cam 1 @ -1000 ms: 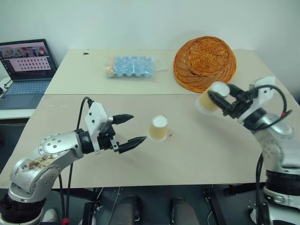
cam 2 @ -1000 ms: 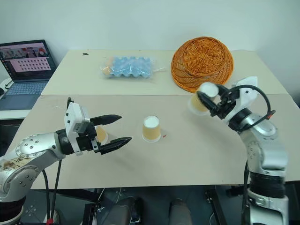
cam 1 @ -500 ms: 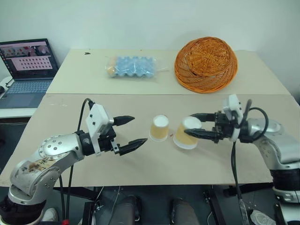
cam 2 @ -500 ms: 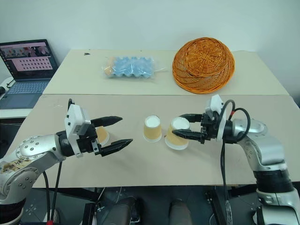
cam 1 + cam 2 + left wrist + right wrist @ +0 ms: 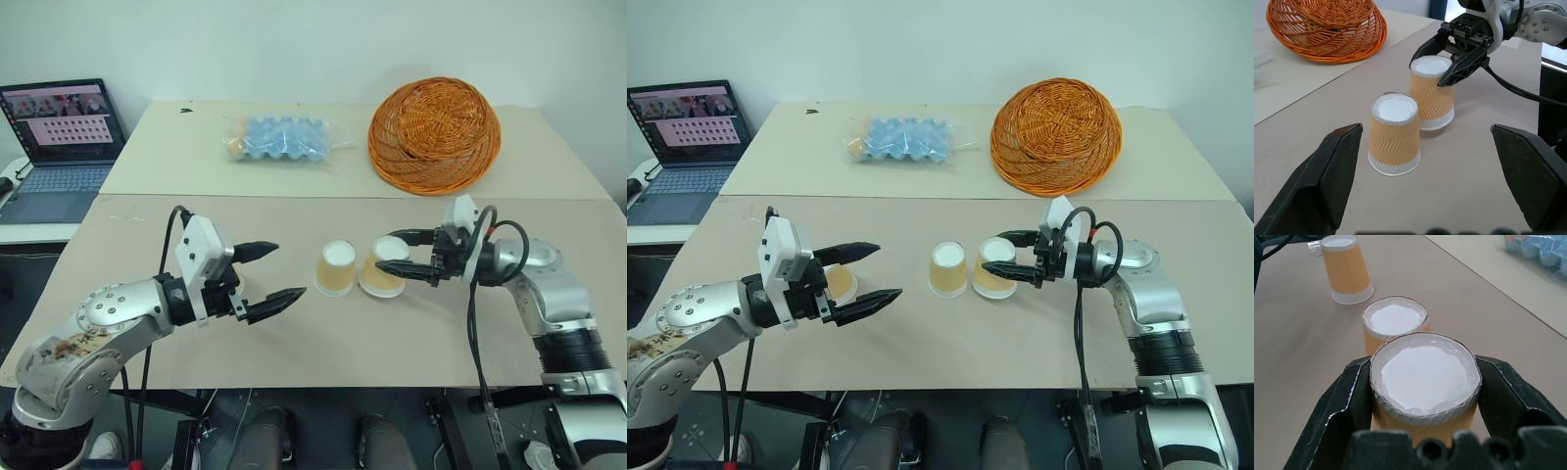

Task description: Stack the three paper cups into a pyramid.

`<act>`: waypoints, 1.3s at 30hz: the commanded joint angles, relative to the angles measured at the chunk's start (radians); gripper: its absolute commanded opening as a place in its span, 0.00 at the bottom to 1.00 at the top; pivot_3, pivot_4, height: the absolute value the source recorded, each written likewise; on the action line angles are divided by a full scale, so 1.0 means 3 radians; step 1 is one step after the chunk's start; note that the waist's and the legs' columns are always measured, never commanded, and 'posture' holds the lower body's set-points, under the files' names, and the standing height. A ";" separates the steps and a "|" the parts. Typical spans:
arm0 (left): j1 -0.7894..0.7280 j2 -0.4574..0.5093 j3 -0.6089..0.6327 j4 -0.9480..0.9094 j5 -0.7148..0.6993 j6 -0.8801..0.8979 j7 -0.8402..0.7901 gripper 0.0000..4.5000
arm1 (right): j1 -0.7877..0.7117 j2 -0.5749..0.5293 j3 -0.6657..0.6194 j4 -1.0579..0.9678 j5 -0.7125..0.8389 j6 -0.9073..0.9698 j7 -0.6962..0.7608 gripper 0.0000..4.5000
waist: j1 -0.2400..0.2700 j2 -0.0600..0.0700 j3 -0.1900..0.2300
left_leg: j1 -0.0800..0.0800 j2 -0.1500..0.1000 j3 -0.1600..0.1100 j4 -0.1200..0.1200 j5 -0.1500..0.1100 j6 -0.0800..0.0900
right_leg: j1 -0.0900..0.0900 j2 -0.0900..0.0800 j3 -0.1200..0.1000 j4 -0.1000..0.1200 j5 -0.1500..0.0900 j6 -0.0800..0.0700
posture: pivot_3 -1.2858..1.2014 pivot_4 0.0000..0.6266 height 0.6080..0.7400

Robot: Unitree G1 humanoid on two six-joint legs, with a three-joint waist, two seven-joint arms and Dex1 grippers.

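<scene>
A laptop is seen open on a separate low surface off the left edge of the tables. 2 tan tables are butted together; the seam runs left to right across the middle.

The left gripper is held above the near table's left half, its 2 black fingers spread wide with nothing between them, the tips aimed toward the table's centre. The first cup is noted just behind this gripper, near the left part of the near table; it is largely hidden by the fingers, so whether it stands on its rim cannot be told from the head views. In the right wrist view it appears inverted, white base up.

On the far table, toward its middle, a clear bag of blue items is seen lying flat.

The second cup stands inverted at the centre of the near table, white base up, free of both grippers. The third cup is placed just beside it on the right, also base up; in the left wrist view the 2 look to be touching or nearly so at the rims. The right gripper is closed narrowly on the upper part of the third cup, 1 finger on each side.

An overturned orange wicker basket rests at the far table's right end, near the seam.
</scene>
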 commanded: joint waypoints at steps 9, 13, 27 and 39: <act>-0.0025 0.0051 0.0103 -0.0139 -0.0078 0.0008 0.0055 1.00 | -0.0161 0.0199 0.0047 0.0101 -0.0122 -0.0196 0.0036 0.64 | -0.0007 0.0000 0.0000 | 0.0000 0.0000 0.0000 0.0000 0.0002 -0.0003 | 0.0000 0.0000 0.0000 0.0001 0.0000 0.0000 | 0.52 0.24 0.90; -0.0020 0.0064 0.0112 -0.0146 -0.0095 0.0007 0.0063 1.00 | -0.0200 0.0267 0.0074 0.0179 -0.0185 -0.0256 0.0032 0.64 | -0.0009 0.0000 0.0000 | 0.0000 0.0000 0.0000 -0.0001 0.0003 -0.0006 | -0.0001 0.0001 0.0000 0.0001 0.0000 0.0000 | 0.52 0.24 0.90; -0.0052 0.0111 0.0105 -0.0137 -0.0158 0.0002 0.0112 1.00 | -0.0270 0.0320 0.0078 0.0337 -0.0272 -0.0323 0.0062 0.96 | -0.0010 0.0000 0.0000 | 0.0000 0.0000 0.0000 -0.0001 0.0010 -0.0017 | -0.0001 0.0001 0.0000 0.0001 0.0000 0.0000 | 0.52 0.24 0.90; -0.0070 0.0108 0.0089 -0.0129 -0.0168 0.0002 0.0113 1.00 | -0.0180 0.0137 -0.0013 0.0251 -0.0242 -0.0309 0.0134 0.99 | -0.0005 0.0000 0.0000 | 0.0000 -0.0001 0.0000 -0.0001 0.0010 -0.0016 | 0.0000 0.0001 0.0000 0.0001 0.0000 0.0000 | 0.52 0.24 0.90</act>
